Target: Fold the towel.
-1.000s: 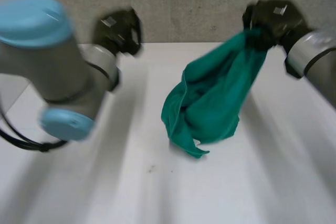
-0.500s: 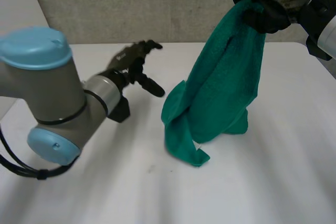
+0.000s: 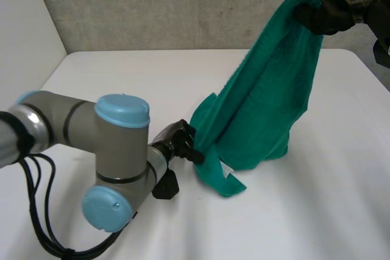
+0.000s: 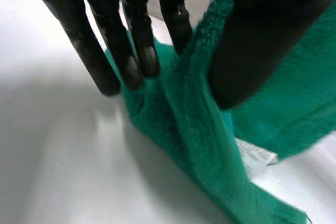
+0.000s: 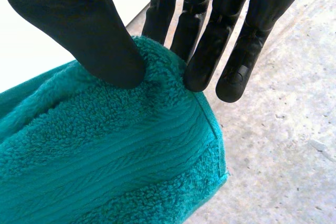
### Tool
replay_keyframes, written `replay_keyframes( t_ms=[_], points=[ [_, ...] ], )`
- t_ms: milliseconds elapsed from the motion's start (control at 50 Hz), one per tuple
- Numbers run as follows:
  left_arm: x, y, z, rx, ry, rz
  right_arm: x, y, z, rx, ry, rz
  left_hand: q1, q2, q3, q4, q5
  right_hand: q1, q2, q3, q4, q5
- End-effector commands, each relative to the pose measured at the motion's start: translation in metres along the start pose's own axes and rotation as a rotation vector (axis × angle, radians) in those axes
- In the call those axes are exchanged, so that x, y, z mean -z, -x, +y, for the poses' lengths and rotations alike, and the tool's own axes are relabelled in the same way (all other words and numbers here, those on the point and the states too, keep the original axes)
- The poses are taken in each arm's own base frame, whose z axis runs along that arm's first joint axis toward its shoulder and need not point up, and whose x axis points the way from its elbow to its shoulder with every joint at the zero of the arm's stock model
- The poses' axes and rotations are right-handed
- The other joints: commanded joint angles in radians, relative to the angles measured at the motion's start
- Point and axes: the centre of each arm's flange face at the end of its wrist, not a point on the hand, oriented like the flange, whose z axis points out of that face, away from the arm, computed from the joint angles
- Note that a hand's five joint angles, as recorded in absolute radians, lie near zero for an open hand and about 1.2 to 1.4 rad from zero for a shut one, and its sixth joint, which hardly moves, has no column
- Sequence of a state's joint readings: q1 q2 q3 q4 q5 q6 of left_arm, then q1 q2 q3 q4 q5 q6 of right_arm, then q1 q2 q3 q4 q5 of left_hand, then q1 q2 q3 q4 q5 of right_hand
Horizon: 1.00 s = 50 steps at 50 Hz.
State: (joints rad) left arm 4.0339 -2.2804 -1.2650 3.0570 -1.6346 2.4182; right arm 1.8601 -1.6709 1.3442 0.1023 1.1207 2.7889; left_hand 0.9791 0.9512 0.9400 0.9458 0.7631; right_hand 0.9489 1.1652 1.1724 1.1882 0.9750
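The teal terry-cloth towel [image 3: 268, 114] hangs from the robot's black right hand [image 3: 329, 4], raised high over the white table [image 3: 109, 77], thumb and fingers clamped on one bunched top corner, while the towel's lower end lies crumpled on the table with its small white label [image 3: 226, 170] showing. The black left hand [image 3: 183, 141] is down at that lower edge, straight fingers on one side of a raised ridge of cloth and the thumb on the other, not visibly closed on it. The main risk, as I judge it, is that this hand pinches a mid-fold or two layers instead of a true corner, so the towel spreads out twisted; the bunched top grip could also slip if the two hands pull apart hard
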Motion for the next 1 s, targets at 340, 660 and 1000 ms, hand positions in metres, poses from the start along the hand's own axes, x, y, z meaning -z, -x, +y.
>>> replay_keyframes(
  t_ms=[340, 660, 1000],
  points=[
    [0.044, 0.019, -0.103, -0.559, -0.195, -0.135, 0.014, 0.041, 0.18, -0.001, 0.823, -0.355, 0.417, 0.445, 0.456, 0.45, 0.459, 0.447, 0.231, 0.224, 0.208, 0.247],
    [0.057, -0.082, -0.254, -0.906, -0.933, -0.109, -0.115, -0.076, 0.063, 0.114, 0.077, 0.313, 0.417, 0.445, 0.456, 0.45, 0.459, 0.447, 0.231, 0.224, 0.208, 0.247],
    [0.065, -0.048, -0.215, -0.907, -0.934, -0.142, -0.073, -0.041, 0.082, 0.035, 0.036, 0.253, 0.417, 0.445, 0.456, 0.45, 0.459, 0.447, 0.231, 0.224, 0.208, 0.247]
  ],
)
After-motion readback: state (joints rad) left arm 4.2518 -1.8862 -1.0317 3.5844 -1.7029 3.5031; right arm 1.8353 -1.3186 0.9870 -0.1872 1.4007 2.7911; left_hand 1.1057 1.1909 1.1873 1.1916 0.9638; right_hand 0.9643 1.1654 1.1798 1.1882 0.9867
